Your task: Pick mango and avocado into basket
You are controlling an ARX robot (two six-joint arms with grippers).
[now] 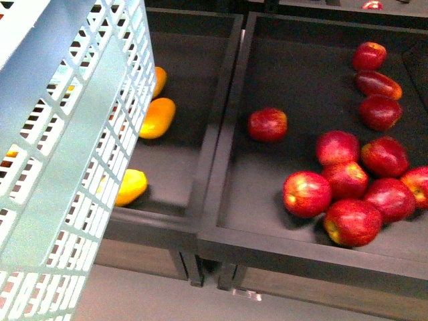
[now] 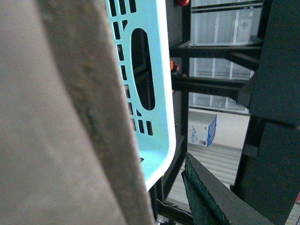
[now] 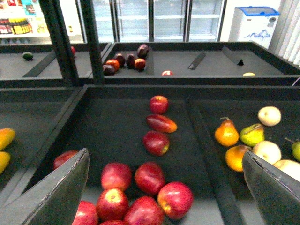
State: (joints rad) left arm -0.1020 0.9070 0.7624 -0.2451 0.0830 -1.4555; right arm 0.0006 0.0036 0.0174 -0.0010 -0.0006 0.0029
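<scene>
The teal lattice basket [image 1: 73, 154] fills the left of the front view, held up in front of the left bin. My left gripper [image 2: 161, 206] is shut on the basket [image 2: 150, 70]; a brown blurred band [image 2: 61, 140] lies close against the lens, and one dark green pad [image 2: 211, 197] shows. Three yellow-orange mangoes lie in the left bin: one [image 1: 158, 118] beside the basket wall, one [image 1: 130, 186] nearer, one [image 1: 159, 80] half hidden. My right gripper [image 3: 164, 197] is open and empty above red apples. A small dark green fruit [image 3: 28, 56], perhaps the avocado, lies in a far bin.
Several red apples [image 1: 348, 180] lie in the right bin, one [image 1: 267, 124] apart from them. A black divider wall [image 1: 224, 134] separates the bins. Pears and oranges [image 3: 253, 136] fill the bin to the right of the apples. Dark frame posts [image 3: 58, 42] stand at the back left.
</scene>
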